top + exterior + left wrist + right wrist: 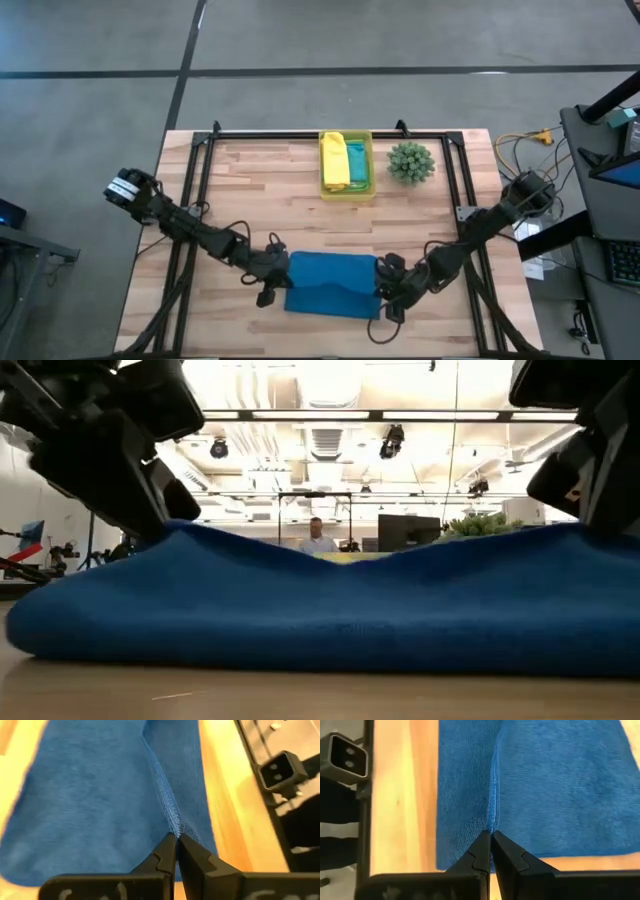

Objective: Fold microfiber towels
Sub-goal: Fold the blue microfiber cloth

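A royal blue microfiber towel (333, 284) lies near the table's front edge, most of it resting on the wood. My left gripper (274, 278) is shut on its left end and my right gripper (388, 286) is shut on its right end. In the low view the towel (320, 600) rises toward each gripper and sags in the middle between them. A yellow towel (335, 160) and a teal towel (358, 162) lie folded in the bin. My left gripper pinches the towel's stitched edge (171, 820) at its left end between its two fingertips. The fingers slant down from the table's left, in line with the edge. That end is raised while the cloth on either side slopes down to the table. My right gripper pinches the same stitched edge (493, 815) at its right end between its two fingertips. The fingers slant down from the table's right, in line with the edge. The held end is raised and the rest of the towel lies on the table.
A translucent yellow-green bin (346, 190) stands at the far middle of the table, a small spiky green plant (410, 161) to its right. A black frame (205, 150) runs along the table's sides and back. A person (318, 538) sits in the room beyond.
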Tool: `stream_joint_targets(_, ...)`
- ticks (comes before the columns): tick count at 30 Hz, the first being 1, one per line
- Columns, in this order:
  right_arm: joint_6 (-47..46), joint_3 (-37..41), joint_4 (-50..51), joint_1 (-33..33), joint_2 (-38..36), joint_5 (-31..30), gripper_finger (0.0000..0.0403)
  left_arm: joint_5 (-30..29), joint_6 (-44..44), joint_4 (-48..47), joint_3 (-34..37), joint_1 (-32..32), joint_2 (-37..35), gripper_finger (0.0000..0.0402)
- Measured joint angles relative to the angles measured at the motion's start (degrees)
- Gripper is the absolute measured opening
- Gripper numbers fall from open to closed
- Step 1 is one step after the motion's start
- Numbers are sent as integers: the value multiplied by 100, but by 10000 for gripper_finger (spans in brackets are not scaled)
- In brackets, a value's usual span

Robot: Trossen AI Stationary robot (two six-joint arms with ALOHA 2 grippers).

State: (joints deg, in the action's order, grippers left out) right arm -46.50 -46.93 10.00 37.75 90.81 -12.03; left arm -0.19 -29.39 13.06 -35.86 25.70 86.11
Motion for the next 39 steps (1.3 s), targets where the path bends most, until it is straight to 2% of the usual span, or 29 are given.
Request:
stream_joint_targets(15, 124, 181, -2, -414, -47, 0, 8, -702, -20, 305, 451, -358, -231, 0)
stream_joint_targets(23, 347, 222, 0, -678, -47, 0, 8, -781, -23, 295, 778, -526, -565, 0)
stream_joint_targets(39, 395, 371, 372, -1194, -45, -5, 8, -1081, 32, 250, 824, -847, -483, 0)
